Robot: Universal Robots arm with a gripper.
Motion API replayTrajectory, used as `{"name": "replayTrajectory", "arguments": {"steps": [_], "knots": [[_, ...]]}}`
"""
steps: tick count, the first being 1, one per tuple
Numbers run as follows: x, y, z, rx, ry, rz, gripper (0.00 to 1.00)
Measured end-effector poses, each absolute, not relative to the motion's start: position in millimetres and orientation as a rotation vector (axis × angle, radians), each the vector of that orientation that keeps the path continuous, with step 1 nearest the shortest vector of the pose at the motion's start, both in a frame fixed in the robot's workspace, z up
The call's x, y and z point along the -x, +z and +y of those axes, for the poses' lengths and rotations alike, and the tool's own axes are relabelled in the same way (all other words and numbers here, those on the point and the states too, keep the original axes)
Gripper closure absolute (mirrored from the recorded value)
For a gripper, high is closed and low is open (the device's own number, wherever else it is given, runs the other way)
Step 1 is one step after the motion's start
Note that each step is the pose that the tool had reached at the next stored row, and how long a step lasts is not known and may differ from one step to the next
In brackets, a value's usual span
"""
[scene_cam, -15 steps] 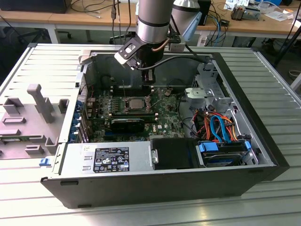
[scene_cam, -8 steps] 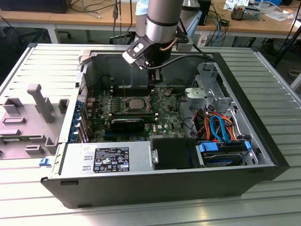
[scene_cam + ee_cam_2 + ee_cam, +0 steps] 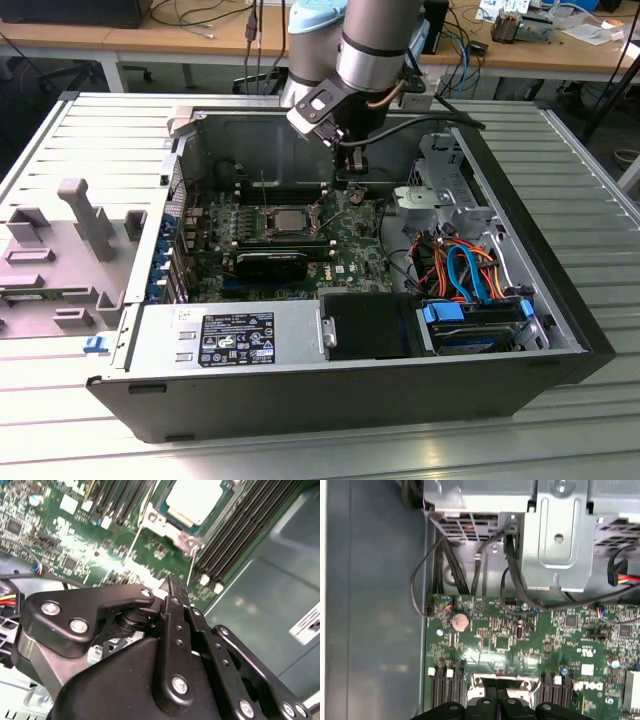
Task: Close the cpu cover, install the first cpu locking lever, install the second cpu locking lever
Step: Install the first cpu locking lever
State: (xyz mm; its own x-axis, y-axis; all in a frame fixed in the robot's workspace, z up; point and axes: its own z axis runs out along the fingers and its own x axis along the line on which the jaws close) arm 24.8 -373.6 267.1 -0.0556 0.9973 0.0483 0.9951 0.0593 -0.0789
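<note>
The cpu cover [image 3: 286,224], a small silvery frame around the bright chip, lies flat on its socket on the green board. In the second wrist view the cpu cover [image 3: 161,523] frames the chip, and two thin wire levers [image 3: 135,546] [image 3: 192,566] stick out from its corners, unlatched. In the first wrist view an edge of the cpu cover [image 3: 502,681] shows just beyond my fingers. My gripper [image 3: 349,190] [image 3: 175,584] [image 3: 497,701] hangs just above the board beside the socket, on the exterior view's right of it. It is shut on nothing, its tip close to one lever.
The open case holds a grey power-supply box [image 3: 230,336] in front and a black oblong block [image 3: 275,263] beside the socket. Drive bays with blue and orange cables [image 3: 466,268] sit at the exterior view's right. Memory slots [image 3: 235,530] flank the socket. Black cables [image 3: 440,570] hang near the metal cage.
</note>
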Motion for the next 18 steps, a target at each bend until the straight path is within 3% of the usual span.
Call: {"name": "replayTrajectory", "arguments": {"steps": [11, 18], "knots": [[-54.5, 264.0, -373.7, 2.082, 0.075, -2.203, 0.89], [-54.8, 258.9, -390.6, 2.081, 0.076, -2.203, 0.89]]}}
